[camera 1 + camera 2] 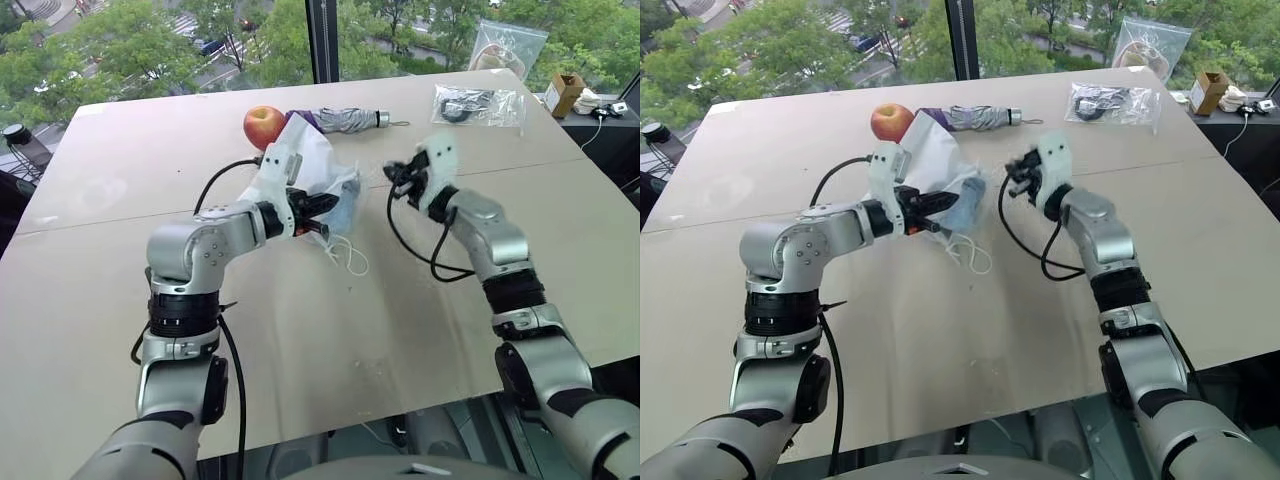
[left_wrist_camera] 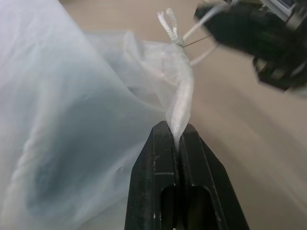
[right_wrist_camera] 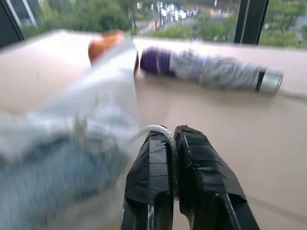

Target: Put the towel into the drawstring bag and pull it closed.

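Beige table [image 1: 300, 330], apple [image 1: 264, 126], umbrella [image 1: 350, 121], zip bag [image 1: 477, 104]

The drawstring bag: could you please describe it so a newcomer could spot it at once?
On the tan table, look just in front of the red apple and folded umbrella. The drawstring bag is the thin, white, half-sheer pouch there, with blue showing through and a white cord.

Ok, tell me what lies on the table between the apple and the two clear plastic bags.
The folded umbrella lies there, its purple end beside the apple and its handle towards the nearer plastic bag; the left eye view shows it.
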